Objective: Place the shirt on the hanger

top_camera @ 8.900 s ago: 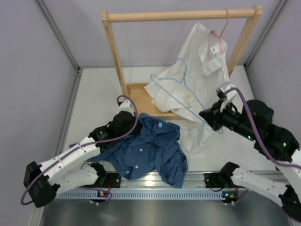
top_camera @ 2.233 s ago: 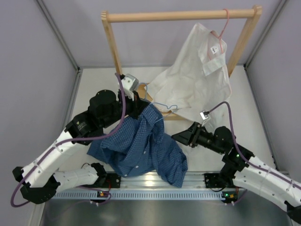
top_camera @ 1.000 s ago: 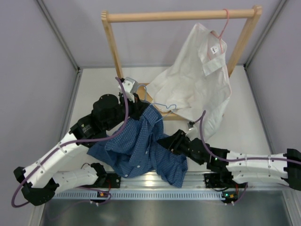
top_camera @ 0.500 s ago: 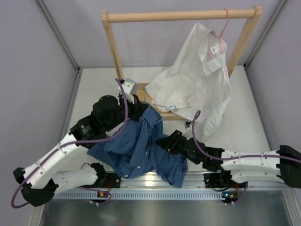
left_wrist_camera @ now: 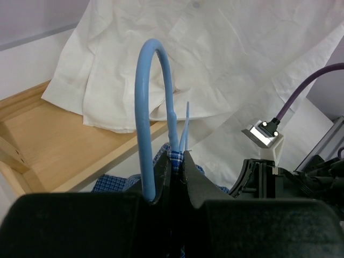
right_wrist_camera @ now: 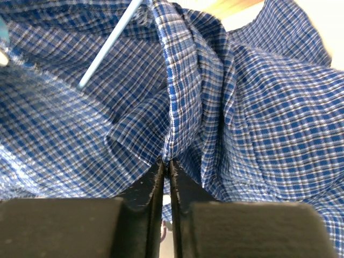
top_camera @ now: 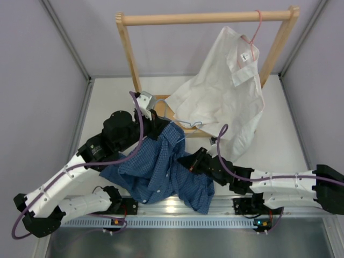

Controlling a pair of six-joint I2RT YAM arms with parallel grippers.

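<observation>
Checked blue cotton, limp and creased, the shirt bunches just ahead of the right claw, which is clenched on one thin fold. The left claw grips the neck of the smooth, thin light-blue hanger, its hook arching just above (a scrap of check is caught there too). A pull could slip that fold free, or twist the slick hanger in its grip.

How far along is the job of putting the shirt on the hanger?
Done: the left gripper is shut on the hanger just below its hook, and one hanger wire lies among the folds of the shirt. In hand: the right gripper is shut on a shirt fold, probably to pull it over the hanger. Left: most of the shirt lies bunched on the table, not spread over the hanger.
</observation>
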